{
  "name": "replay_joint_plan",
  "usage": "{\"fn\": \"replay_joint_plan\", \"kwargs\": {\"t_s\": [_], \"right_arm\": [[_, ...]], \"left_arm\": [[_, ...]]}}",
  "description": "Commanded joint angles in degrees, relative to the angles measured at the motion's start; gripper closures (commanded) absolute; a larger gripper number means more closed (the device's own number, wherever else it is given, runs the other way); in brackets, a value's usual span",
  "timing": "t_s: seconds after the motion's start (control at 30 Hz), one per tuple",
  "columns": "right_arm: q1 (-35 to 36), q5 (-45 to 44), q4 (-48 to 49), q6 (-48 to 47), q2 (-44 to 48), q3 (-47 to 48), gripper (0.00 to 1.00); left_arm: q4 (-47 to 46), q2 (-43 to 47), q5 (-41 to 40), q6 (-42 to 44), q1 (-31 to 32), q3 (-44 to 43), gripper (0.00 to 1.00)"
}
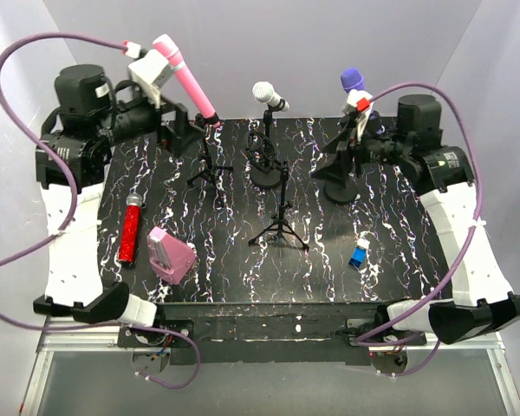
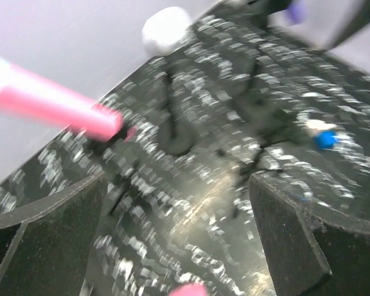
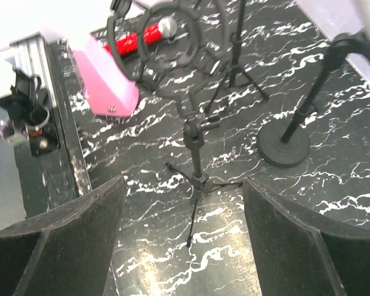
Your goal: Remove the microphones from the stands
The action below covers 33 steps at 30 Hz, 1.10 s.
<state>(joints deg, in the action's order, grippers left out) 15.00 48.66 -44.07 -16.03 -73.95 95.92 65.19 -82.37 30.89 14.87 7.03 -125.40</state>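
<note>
your left fingers [image 2: 43, 234] are standing spread as wide as they go, released, with nothing between them and nothing touching either one. only the marbled surface is showing in the gap, and that view is blurring. the pink microphone [image 1: 191, 82] is sitting tilted in the clip of its tripod stand [image 1: 210, 165] at the back left of the tabletop [image 1: 225, 277], head pointing up and to the left. it is lying just beside your left fingers, above and to their left in the wrist view, not inside them. your right fingers [image 3: 308, 240] are also hanging open and empty, hovering over the tabletop and looking down on a bare shock-mount stand [image 3: 194, 123].

the tabletop is wearing a black cover veined with white. a white microphone [image 1: 269, 94] is standing on a round-base stand [image 1: 264, 173] at the back centre, and a purple microphone [image 1: 353, 81] is perching on a dark stand [image 1: 341, 186] at the back right. a red microphone [image 1: 130, 227] is lying flat near the left edge, a pink box [image 1: 171, 254] is resting just beside it, and a small blue piece [image 1: 359, 256] is lying toward the right. plain pale walls [image 1: 269, 35] are closing in the back and both sides, and purple cables [image 1: 9, 130] are looping off each arm.
</note>
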Motion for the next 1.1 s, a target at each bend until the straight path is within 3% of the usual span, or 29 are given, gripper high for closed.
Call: {"fn": "replay_joint_plan", "kwargs": {"t_s": [0.0, 0.17, 0.4, 0.7, 0.9, 1.07], "right_arm": [[3.8, -2.1, 5.7, -5.1, 2.0, -4.8, 0.16], [6.7, -3.3, 9.4, -5.2, 2.8, -11.0, 0.16], [8.6, -5.9, 17.1, -1.3, 0.7, -15.6, 0.16], [10.0, -4.5, 25.1, 2.9, -6.7, -14.1, 0.16], [11.7, -4.4, 27.6, 5.9, -8.5, -15.7, 0.27], [16.1, -10.3, 31.5, 10.0, -5.9, -20.9, 0.45]], "left_arm": [[2.4, -8.2, 13.0, 0.1, 7.5, -7.8, 0.02], [4.0, -12.3, 13.1, -0.4, 13.5, -10.0, 0.02], [-0.6, -9.0, 2.3, -1.9, 19.1, 1.7, 0.02], [-3.2, -11.8, 4.1, -4.1, 21.3, 1.7, 0.02], [-4.0, -12.4, 1.4, -4.9, 21.3, 0.2, 0.02], [-4.6, -13.1, 1.4, -4.8, 21.3, 1.9, 0.05]]}}
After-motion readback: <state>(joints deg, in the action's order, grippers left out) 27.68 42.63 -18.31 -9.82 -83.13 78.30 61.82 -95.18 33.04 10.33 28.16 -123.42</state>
